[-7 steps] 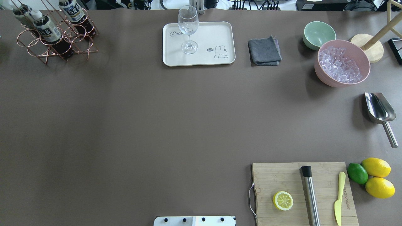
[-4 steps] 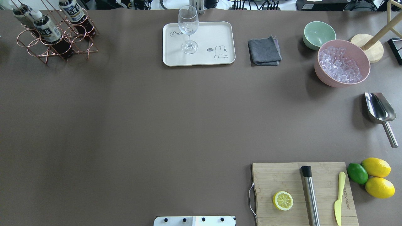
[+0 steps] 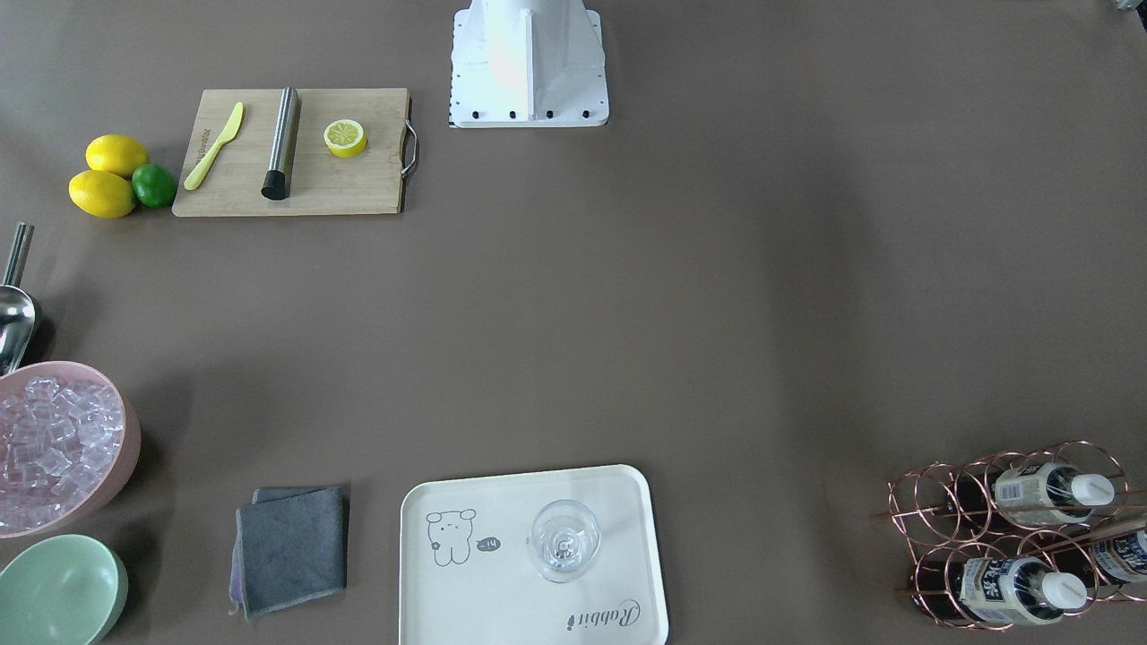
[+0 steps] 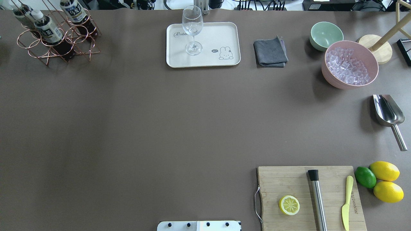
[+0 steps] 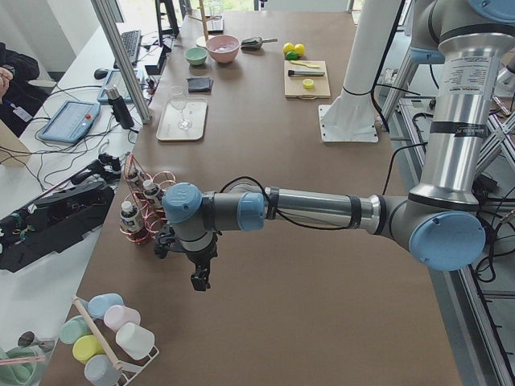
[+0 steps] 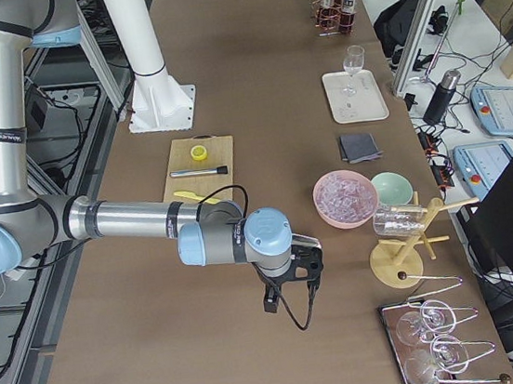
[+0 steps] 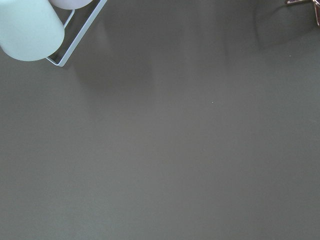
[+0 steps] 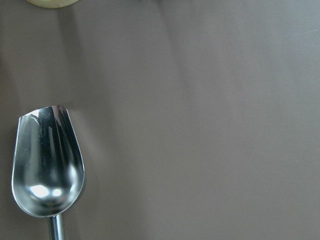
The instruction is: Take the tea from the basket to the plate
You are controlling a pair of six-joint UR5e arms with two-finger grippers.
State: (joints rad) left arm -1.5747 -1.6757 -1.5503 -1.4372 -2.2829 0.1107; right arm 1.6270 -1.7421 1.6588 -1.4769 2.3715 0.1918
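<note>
Standing in the basket (image 4: 35, 53) at the upper left of the overhead view, three bottles of tea (image 4: 48, 29) sit well apart from the plate (image 4: 221, 35) at top centre, which bears a wine glass (image 4: 192, 29). Near the basket, the left pincer (image 5: 198, 281) hangs over bare tabletop (image 4: 160, 128); the right pincer (image 6: 272, 301) hovers at the far end. Both are wide open.

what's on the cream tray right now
Only an empty wine glass stands upright on the cream tray. No tea is on it: all three tea bottles sit in the basket. In the overhead view the glass hides part of the "Rabbit" script.
</note>
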